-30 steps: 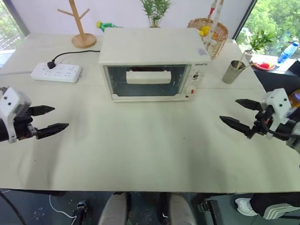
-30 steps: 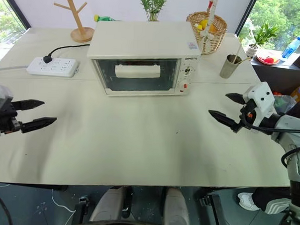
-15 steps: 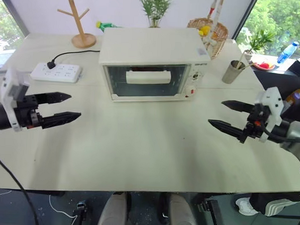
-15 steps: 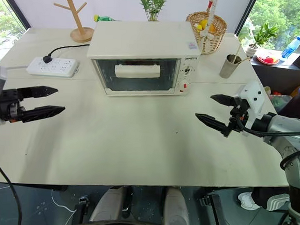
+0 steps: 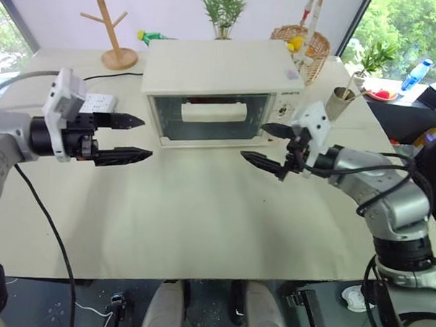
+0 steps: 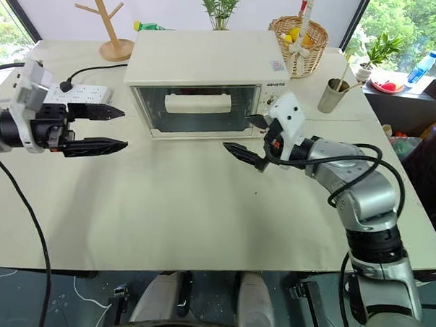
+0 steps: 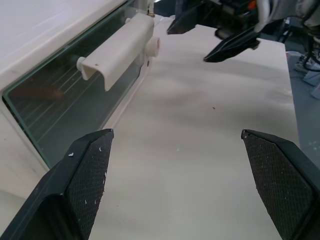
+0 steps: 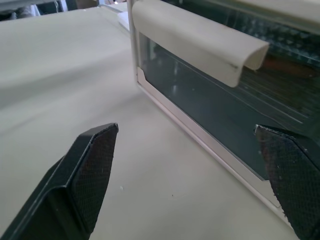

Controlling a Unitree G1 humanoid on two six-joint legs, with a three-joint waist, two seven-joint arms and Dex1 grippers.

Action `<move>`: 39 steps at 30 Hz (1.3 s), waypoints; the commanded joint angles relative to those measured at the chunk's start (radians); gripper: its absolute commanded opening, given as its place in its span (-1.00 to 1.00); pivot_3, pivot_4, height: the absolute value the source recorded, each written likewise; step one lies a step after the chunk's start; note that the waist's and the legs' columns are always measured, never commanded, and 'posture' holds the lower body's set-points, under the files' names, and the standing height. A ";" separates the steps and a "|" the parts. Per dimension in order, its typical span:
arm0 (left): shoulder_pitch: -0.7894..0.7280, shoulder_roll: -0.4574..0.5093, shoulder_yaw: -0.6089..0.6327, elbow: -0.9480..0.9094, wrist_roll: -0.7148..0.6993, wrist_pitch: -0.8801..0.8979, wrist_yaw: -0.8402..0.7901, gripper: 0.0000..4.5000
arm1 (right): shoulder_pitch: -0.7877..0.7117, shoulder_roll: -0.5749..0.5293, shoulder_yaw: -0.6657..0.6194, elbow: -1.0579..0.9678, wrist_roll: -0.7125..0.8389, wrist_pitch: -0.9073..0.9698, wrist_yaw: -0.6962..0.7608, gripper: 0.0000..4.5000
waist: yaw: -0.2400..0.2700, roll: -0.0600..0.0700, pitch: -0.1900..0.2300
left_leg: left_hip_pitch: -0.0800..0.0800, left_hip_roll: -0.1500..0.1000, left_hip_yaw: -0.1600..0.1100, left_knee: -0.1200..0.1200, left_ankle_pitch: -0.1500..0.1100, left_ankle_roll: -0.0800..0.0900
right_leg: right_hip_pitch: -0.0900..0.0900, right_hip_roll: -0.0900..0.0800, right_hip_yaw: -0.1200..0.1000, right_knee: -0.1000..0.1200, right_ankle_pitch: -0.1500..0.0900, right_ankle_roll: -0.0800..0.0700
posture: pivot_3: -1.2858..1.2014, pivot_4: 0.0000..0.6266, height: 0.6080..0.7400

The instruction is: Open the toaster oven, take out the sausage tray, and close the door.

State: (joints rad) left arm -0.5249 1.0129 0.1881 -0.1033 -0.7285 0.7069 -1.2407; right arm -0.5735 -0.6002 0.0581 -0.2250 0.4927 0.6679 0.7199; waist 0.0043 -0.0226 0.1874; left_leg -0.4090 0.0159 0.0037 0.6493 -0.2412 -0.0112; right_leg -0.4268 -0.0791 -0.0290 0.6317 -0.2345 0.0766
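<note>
Both of my grippers had swung inward toward the toaster oven [image 5: 223, 84] since a second earlier, when they hung far out at the table's side edges. Left gripper [image 5: 134, 137] now hovered above the table [image 5: 201, 213] at about 9 o'clock from the oven's front, fingers spread wide and empty, tips pointing toward the glass. Right gripper [image 5: 271, 144] had travelled farther, from the table's right edge to a spot just in front of the oven's lower right corner, at about 4 o'clock from the door [image 5: 210, 117]; its fingers also stood wide apart, holding nothing, one tip near the knob panel and the other lower over the tabletop.

The oven sat where it was before, at 12 o'clock on the table, its door upright and closed, the cream bar handle [image 8: 200, 40] across the upper glass. Neither gripper touched the handle or the glass. Through the glass I could make out wire rack lines, but the sausage tray itself was too dim to tell.

Behind my left gripper lay a white power strip [image 6: 80, 94]. A metal cup [image 5: 340, 104] stood at 3 o'clock from the oven, unmoved.
</note>
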 commanded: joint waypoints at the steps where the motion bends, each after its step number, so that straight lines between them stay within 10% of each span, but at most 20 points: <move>1: -0.021 0.000 0.012 -0.010 0.003 -0.023 -0.011 0.91 | -0.066 0.025 0.005 0.051 -0.026 -0.048 0.024 1.00 | 0.000 0.000 0.000 | 0.000 0.000 0.000 0.000 0.000 0.000 | 0.000 0.000 0.000 0.000 0.000 0.000 | 0.03 -0.52 1.00; 15: -0.069 -0.035 -0.010 0.016 0.021 -0.044 -0.007 0.91 | -0.218 0.118 0.062 0.173 -0.084 -0.095 0.114 1.00 | -0.006 0.000 0.000 | 0.000 0.000 -0.001 0.000 0.000 0.000 | 0.000 0.001 0.000 0.001 0.000 0.000 | 0.03 -0.52 1.00; 39: -0.323 -0.157 -0.100 0.246 0.127 -0.092 -0.038 0.91 | 0.061 0.143 0.047 -0.205 -0.024 0.060 0.001 1.00 | -0.019 0.000 0.001 | 0.000 0.000 -0.002 -0.001 0.000 0.000 | -0.001 0.002 -0.001 0.003 0.000 0.001 | 0.03 -0.52 1.00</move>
State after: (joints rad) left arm -0.8213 0.8512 0.0845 0.1406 -0.6157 0.6399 -1.2675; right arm -0.5136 -0.4686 0.1110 -0.3719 0.4464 0.7314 0.7309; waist -0.0146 -0.0223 0.1880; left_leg -0.4088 0.0162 0.0017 0.6486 -0.2412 -0.0111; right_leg -0.4280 -0.0773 -0.0295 0.6347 -0.2341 0.0773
